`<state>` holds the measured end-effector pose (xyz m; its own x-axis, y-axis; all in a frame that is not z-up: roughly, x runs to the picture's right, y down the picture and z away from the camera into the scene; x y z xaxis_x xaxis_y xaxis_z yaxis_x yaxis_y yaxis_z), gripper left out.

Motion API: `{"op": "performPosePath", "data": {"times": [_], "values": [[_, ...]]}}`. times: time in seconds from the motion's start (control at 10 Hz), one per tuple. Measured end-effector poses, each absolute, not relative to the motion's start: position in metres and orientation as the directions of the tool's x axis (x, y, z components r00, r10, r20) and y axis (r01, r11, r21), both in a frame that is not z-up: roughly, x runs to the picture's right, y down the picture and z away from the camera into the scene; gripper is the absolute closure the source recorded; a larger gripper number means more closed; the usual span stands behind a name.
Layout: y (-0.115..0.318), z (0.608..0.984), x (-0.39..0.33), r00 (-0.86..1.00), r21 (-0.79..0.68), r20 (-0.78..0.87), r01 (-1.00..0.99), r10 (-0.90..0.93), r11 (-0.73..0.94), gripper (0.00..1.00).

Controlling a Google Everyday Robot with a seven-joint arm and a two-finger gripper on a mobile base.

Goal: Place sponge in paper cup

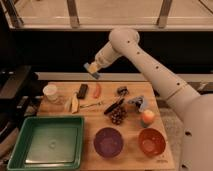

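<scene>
My gripper (95, 65) hangs above the back of the wooden table, shut on the light blue sponge (92, 70), which pokes out below it. The white paper cup (50, 92) stands upright at the table's far left, well to the left of and below the gripper. The white arm reaches in from the right.
A green tray (47, 160) sits at the front left. A purple bowl (108, 142) and a reddish-orange bowl (151, 141) stand at the front. A banana slice (74, 103), a dark bar (82, 90), a carrot (97, 90), a fork, grapes (118, 116), an apple (147, 117) and a bluish-grey object (138, 102) lie mid-table.
</scene>
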<state>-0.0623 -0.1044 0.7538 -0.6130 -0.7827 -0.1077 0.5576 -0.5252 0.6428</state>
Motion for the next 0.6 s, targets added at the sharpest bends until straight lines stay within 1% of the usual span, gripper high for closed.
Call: {"op": "performPosePath", "data": {"times": [0.3, 0.6], "values": [[-0.103, 0.77, -0.096, -0.666, 0.63, -0.172, 0.492, -0.726, -0.601, 1.0], [-0.102, 0.777, -0.138, -0.708, 0.614, -0.234, 0.424, -0.667, -0.665, 1.0]]}}
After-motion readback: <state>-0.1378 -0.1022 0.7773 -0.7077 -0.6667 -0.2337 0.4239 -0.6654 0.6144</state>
